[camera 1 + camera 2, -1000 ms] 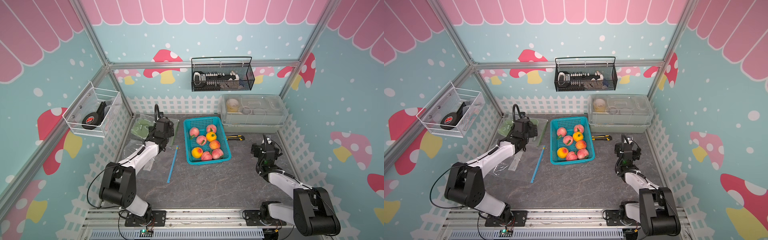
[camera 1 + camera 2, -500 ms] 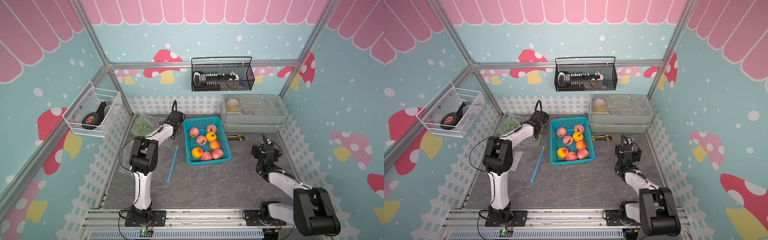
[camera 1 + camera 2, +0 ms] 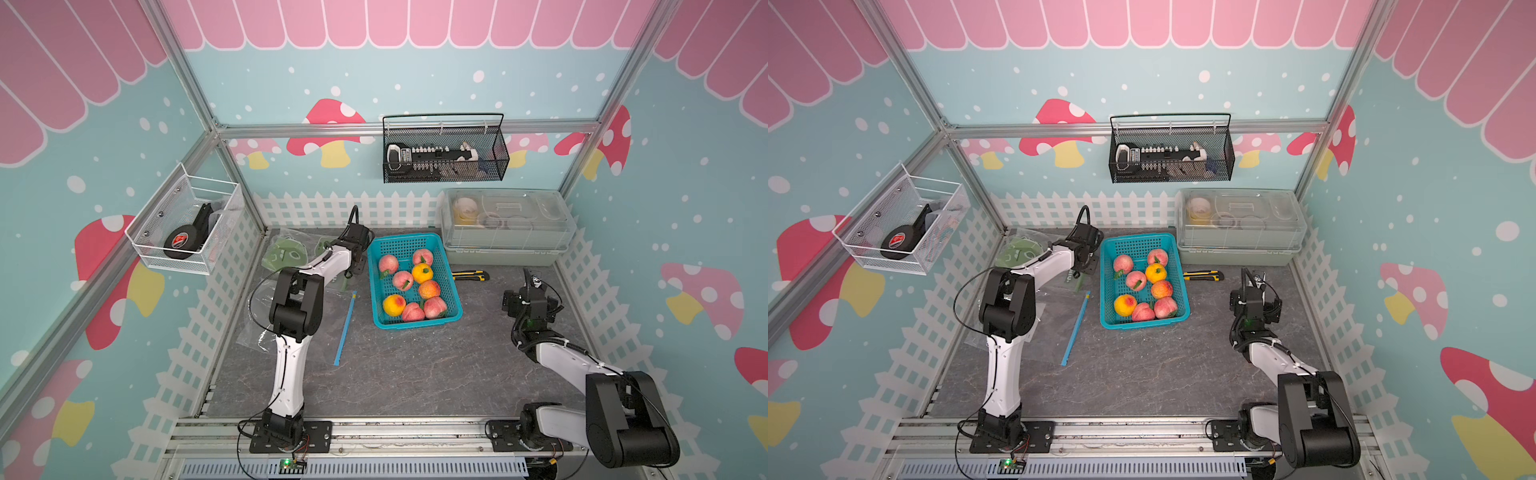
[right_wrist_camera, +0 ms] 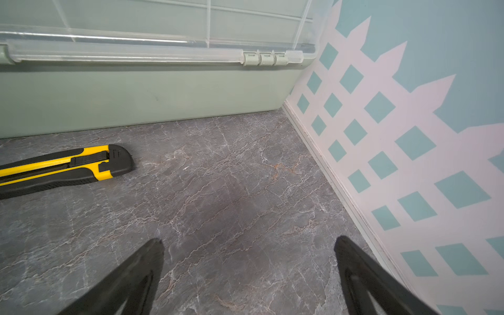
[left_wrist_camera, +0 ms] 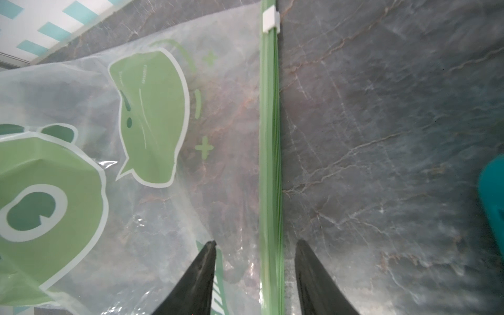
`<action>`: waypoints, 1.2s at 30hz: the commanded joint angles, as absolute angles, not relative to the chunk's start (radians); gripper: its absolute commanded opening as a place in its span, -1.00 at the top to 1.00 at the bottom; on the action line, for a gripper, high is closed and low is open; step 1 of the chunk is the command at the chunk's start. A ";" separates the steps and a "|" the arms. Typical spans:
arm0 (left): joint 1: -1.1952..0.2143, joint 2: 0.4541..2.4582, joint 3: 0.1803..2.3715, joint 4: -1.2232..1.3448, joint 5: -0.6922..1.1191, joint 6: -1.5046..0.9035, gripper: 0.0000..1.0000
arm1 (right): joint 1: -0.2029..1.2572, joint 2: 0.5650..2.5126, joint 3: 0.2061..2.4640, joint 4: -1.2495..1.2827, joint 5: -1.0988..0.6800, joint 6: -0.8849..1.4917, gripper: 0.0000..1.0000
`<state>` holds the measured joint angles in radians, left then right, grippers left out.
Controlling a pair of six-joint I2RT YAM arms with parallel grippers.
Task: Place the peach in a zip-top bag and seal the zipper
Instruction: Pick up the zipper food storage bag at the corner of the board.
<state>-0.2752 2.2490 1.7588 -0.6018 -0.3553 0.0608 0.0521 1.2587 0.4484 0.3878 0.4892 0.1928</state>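
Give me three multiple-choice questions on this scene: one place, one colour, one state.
1. Where does the utility knife lie? A. on the table beside the teal basket B. inside that basket C. in the wall rack
2. Colour of the zipper strip at the left gripper? A. red B. green C. yellow
3. The right gripper is: A. shut on a peach B. shut on the knife C. open, empty
Answers: A, it rests on the tabletop; B, the left wrist view shows green; C, its jaws stand apart over bare table.

The left arm (image 3: 296, 307) has swung upright, reaching back beside the basket (image 3: 417, 323). Its fingers (image 5: 203, 272) have narrowed, now straddling the green zipper (image 5: 270, 163) of the zip-top bag (image 5: 81, 95).
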 commanded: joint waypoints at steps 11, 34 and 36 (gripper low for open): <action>-0.251 2.284 1.786 -0.631 -0.341 0.058 0.35 | 0.046 1.296 0.491 0.370 0.469 0.215 -0.98; -0.238 2.064 1.725 -0.624 -0.427 -0.048 1.00 | 0.046 1.274 0.515 0.322 0.469 0.213 -0.98; -0.239 2.006 1.696 -0.615 -0.438 -0.065 1.00 | 0.047 1.259 0.525 0.298 0.457 0.216 -0.98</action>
<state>-0.2398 2.1143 1.7149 -0.6266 -0.3935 -0.0189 0.0521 1.2850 0.4911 0.3363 0.4683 0.1959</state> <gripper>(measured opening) 0.056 0.989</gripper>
